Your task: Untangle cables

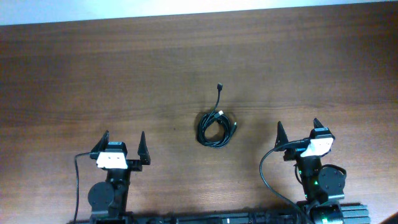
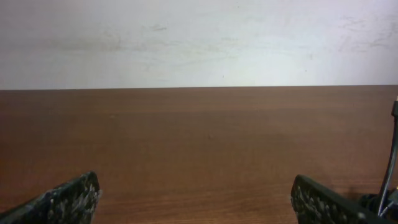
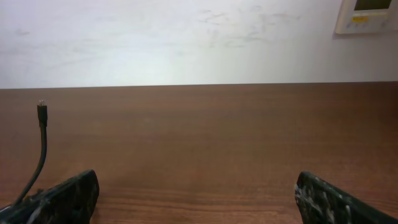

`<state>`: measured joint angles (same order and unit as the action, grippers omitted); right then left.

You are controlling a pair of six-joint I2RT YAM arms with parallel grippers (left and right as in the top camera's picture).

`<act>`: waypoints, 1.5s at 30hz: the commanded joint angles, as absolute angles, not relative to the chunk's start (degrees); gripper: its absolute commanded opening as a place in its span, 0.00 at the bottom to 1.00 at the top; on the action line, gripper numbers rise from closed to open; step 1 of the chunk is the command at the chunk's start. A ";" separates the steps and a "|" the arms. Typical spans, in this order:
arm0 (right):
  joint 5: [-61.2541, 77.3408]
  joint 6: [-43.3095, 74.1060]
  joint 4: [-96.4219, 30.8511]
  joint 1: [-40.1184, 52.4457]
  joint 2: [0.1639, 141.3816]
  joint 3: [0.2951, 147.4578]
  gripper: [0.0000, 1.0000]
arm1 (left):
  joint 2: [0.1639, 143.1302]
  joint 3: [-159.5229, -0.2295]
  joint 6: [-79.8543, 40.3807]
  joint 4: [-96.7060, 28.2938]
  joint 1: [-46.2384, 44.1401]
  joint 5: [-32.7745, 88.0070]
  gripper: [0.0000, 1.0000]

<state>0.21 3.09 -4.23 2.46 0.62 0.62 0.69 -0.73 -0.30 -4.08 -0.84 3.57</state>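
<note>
The cables lie as a small black coil on the brown table, at its middle, with one plug end sticking out toward the far side. My left gripper is open and empty at the near left, well left of the coil. My right gripper is open and empty at the near right, right of the coil. The left wrist view shows a piece of cable at its right edge. The right wrist view shows the cable's plug end rising at its left.
A white wall runs beyond the table's far edge. A white wall panel shows at the top right of the right wrist view. Thick black arm wires loop near the right arm base.
</note>
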 commanded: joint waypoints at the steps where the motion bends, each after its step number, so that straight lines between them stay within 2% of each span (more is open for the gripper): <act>1: -0.71 3.49 -4.56 2.61 0.25 0.32 0.99 | 0.78 -0.49 -0.86 -4.40 -0.97 2.96 0.99; 32: -0.71 3.49 -4.56 2.61 0.36 0.32 0.99 | 0.78 -0.51 -0.86 -4.36 -0.97 3.18 0.99; 36: -0.71 3.49 -4.56 2.61 0.36 0.32 0.99 | 0.78 -0.71 -0.91 -4.21 -1.02 6.87 0.99; 39: -0.71 3.49 -4.56 2.61 0.36 0.32 0.99 | 0.78 -3.16 -0.91 -7.99 -1.02 8.14 0.99; 43: -0.71 3.49 -4.56 2.61 0.36 0.32 0.99 | 0.78 -10.04 -0.91 -20.36 -1.02 8.16 0.99; 45: -0.71 3.49 -4.56 2.61 0.36 0.32 0.99 | 0.78 -12.19 -0.93 -21.54 -1.02 8.16 0.99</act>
<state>0.19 3.05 -4.25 2.46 0.64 0.62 0.91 -8.88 -0.32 -21.30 -0.84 7.31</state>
